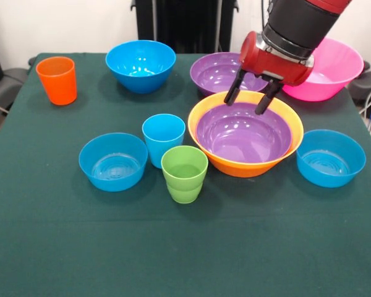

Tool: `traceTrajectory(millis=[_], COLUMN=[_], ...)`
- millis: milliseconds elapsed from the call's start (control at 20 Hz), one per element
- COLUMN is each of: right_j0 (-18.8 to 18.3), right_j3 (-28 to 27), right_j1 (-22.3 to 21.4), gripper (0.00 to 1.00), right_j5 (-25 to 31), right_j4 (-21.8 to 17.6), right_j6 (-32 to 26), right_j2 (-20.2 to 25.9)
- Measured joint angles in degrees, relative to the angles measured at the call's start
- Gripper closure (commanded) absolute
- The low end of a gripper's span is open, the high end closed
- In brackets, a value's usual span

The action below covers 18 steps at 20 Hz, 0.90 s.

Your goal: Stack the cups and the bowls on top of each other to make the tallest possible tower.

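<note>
Red-and-black gripper (251, 96) hung with its two dark fingers spread apart, grasping nothing, tips poised over the far rim of the nested pair below.

Directly beneath: purple bowl (243, 133) seated inside the orange-yellow bowl (235, 166), the only stacked items on the green table (185, 247).

Just behind the gripper: second purple bowl (213, 73), partly hidden by the fingers. Beside the gripper's body, toward the picture's right: pink bowl (340, 74), partly covered by the arm.

Near, picture-right of the nested pair: blue bowl (331, 158).

Picture-left of the pair: light blue cup (163, 139) and green cup (184, 173), upright, close together, the green one nearer the camera. Picture-left of them: another blue bowl (114, 161).

Farther off, picture-left of the gripper: third blue bowl (140, 65).

Farthest, at the table's corner: orange cup (57, 80), upright, well apart from everything.
</note>
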Motion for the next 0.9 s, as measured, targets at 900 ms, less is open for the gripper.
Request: traceTrajectory(millis=[900], right_j0=[-5.97], right_j3=[1.47], right_j1=[-6.29], gripper=[0.00], right_j5=[2.74], right_j4=[-1.73], right_j6=[0.00], right_j2=[4.06])
